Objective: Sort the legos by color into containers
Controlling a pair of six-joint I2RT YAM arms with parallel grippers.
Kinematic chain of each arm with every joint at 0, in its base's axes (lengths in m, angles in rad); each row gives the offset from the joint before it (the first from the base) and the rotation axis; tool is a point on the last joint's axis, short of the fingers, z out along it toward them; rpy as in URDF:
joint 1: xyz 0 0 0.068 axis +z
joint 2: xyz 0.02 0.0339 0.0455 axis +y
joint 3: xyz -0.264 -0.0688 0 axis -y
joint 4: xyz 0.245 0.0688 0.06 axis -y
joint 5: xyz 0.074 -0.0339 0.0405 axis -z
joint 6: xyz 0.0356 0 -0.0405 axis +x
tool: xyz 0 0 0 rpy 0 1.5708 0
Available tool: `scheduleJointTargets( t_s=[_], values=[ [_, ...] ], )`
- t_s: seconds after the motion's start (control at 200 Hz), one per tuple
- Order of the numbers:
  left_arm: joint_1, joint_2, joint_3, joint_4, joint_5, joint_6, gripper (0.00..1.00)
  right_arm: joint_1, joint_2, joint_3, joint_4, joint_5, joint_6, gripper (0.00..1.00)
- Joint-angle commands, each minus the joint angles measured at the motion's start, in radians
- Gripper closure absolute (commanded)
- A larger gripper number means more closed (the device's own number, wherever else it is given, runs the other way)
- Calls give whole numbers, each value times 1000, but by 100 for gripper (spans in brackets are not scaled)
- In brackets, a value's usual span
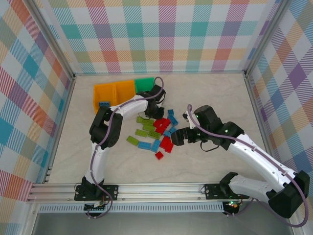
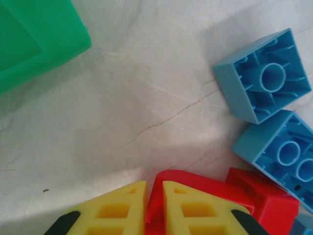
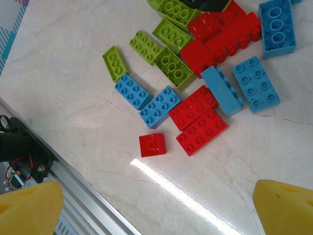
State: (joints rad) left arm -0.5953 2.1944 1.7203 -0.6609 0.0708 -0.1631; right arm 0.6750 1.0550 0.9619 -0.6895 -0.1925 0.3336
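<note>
Now the jaws of the left gripper (image 2: 154, 196) are poised slightly apart over a red lego (image 2: 205, 183) near the green container (image 2: 34, 39), probably for lifting it; the right gripper (image 3: 159, 205) is hovering, jaws spread, above the other legos (image 3: 161, 106).

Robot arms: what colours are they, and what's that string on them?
The left arm and right arm are white tubes with chunky black joints. A purplish-grey cable loops along each one. Their jaws are yellow and wedge-shaped.

Bright, even light is flooding in; a white glare streak is gleaming across the table (image 3: 73, 98), shadows falling soft.
</note>
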Motion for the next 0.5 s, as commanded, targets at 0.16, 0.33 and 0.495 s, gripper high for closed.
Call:
scheduleJointTargets(
  t_s=[0.16,0.33,0.495],
  values=[
    [-4,20,-14,-14,-22,19,82,0,0,5,2,-16,23,0],
    [-4,7,-31,-17,-12,33,79,-1,3,5,10,-18,24,0],
    [-5,-103,-110,66,27,9,78,0,15,8,8,-19,27,0]
  ],
)
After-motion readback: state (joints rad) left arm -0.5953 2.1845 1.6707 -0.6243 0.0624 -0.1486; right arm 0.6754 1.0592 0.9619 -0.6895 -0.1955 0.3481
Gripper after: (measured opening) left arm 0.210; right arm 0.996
